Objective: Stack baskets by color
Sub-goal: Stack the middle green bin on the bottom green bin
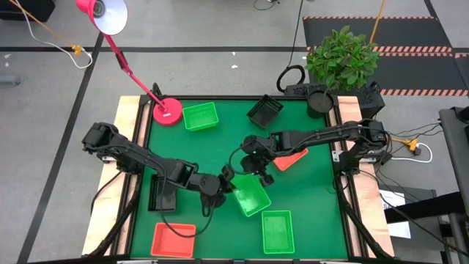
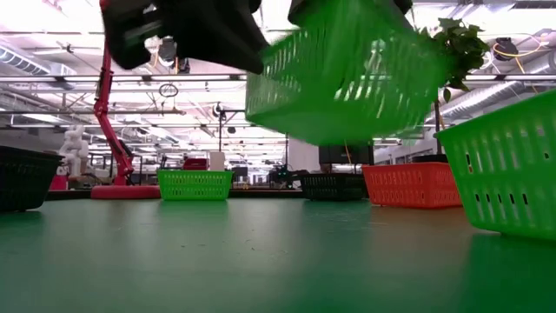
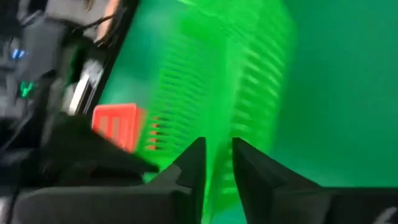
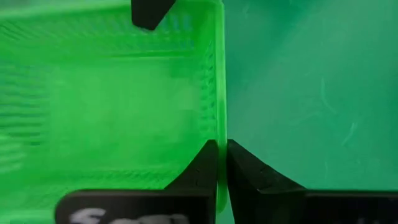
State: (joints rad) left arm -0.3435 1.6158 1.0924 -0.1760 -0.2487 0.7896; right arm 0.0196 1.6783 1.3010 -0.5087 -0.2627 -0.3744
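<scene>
progress: early days I'd say, I can't spot a finished stack anywhere on the worktop (image 1: 308, 220)

in hand: one green basket (image 1: 250, 195) is up off the worktop near the middle, tilted, both arms at it

right claw (image 1: 258, 170): clenched on the rim wall of that lifted basket (image 4: 112, 99), wrist view shows the wall pinched between the fingers

left claw (image 1: 224, 183): at the same end of that basket, fingers a little apart with the wall in the gap; looks loose to me but I can't tell if it grips or has let go

other greens: one near the front edge (image 1: 277, 231), one at the back by the pink lamp base (image 1: 167, 111), that's (image 1: 200, 116); all three well apart

reds: one at the front left corner (image 1: 174, 239), another (image 1: 293, 158) half hidden under the right arm; can't find a third

blacks: one at the back (image 1: 264, 111), one on the left (image 1: 162, 191) under the left arm; third not seen

left to do: pretty much everything, my guess is greens get nested first
</scene>
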